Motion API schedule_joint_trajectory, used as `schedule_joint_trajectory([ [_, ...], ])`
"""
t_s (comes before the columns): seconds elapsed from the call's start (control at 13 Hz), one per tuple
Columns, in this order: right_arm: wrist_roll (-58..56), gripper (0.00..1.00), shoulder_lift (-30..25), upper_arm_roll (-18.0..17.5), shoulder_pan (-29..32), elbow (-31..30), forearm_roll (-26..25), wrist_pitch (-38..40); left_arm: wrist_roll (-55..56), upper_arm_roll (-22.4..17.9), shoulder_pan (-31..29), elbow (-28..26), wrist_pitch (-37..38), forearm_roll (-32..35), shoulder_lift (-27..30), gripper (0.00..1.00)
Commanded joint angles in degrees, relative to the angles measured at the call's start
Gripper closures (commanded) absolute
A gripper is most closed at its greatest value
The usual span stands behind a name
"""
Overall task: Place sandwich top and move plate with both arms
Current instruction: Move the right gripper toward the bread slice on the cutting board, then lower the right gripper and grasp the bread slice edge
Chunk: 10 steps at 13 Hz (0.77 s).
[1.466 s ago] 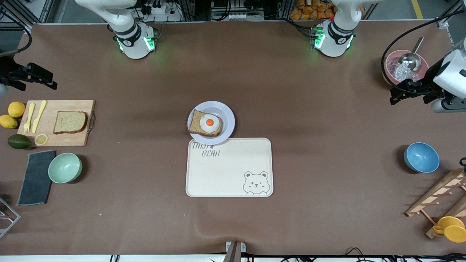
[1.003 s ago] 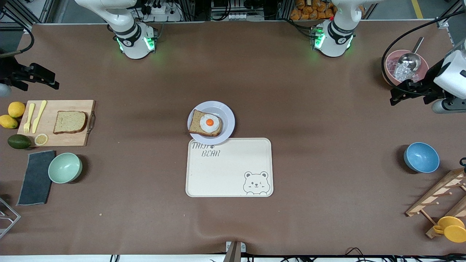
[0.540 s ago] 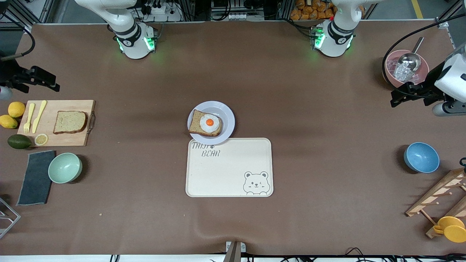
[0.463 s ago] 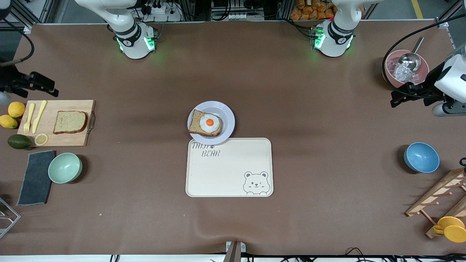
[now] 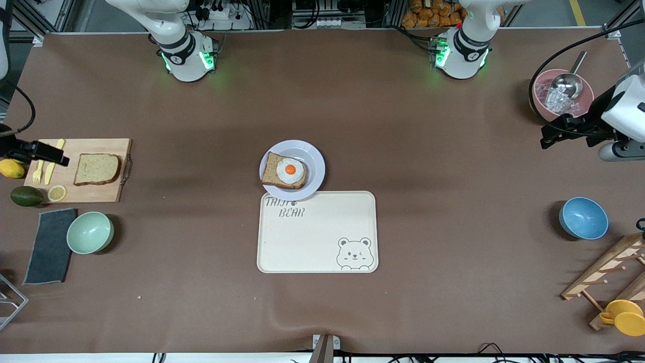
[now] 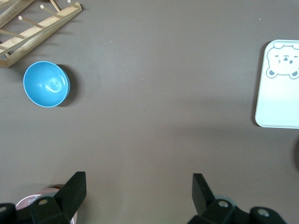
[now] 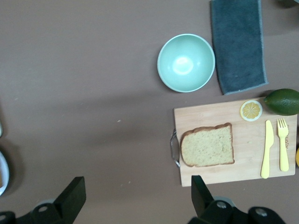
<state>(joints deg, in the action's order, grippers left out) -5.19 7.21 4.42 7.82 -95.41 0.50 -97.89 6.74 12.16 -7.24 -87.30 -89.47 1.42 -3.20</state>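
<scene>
The sandwich top (image 5: 97, 169) lies flat on a wooden cutting board (image 5: 80, 194) at the right arm's end of the table; it also shows in the right wrist view (image 7: 207, 151). The plate (image 5: 315, 160) sits mid-table with an egg-topped bread slice (image 5: 284, 171) on it, touching the edge of the bear-printed tray (image 5: 317, 237) that lies nearer the front camera. My right gripper (image 5: 50, 154) is open and empty over the board's cutlery end, its fingers wide apart in the right wrist view (image 7: 136, 189). My left gripper (image 5: 549, 135) is open and empty, waiting near the pink bowl; it also shows in the left wrist view (image 6: 138, 183).
A yellow fork and knife (image 7: 273, 148) and lemon slice (image 5: 56, 192) lie on the board, lemon (image 5: 11, 169) and avocado (image 5: 26, 196) by it. A green bowl (image 5: 90, 232) and grey cloth (image 5: 50, 245) are nearer the camera. A pink bowl (image 5: 540, 91), blue bowl (image 5: 583, 218) and wooden rack (image 5: 604, 272) stand at the left arm's end.
My right gripper has moved down the front view, from over bare table to over the cutting board's cutlery end. The left arm has barely moved.
</scene>
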Motion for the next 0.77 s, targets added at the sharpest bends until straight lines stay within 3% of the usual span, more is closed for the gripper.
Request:
schedule_joint_trajectory([
  [0.0,-1.0,0.00,4.3,-0.6,2.0,2.0,-2.2,-2.9,0.5,0.1,0.5,1.1,0.5,-0.9,-0.3,0.00],
  [0.39,-8.6,0.00,15.9,-0.6,8.4,1.6,-4.4,-9.2,0.3,0.1,0.6,1.0,0.5,-1.1,-0.7,0.00],
  [0.69,-12.2,0.00,20.6,-0.6,12.7,0.2,-3.7,-10.7,0.6,0.1,1.3,1.1,0.5,-1.2,-1.0,0.00],
])
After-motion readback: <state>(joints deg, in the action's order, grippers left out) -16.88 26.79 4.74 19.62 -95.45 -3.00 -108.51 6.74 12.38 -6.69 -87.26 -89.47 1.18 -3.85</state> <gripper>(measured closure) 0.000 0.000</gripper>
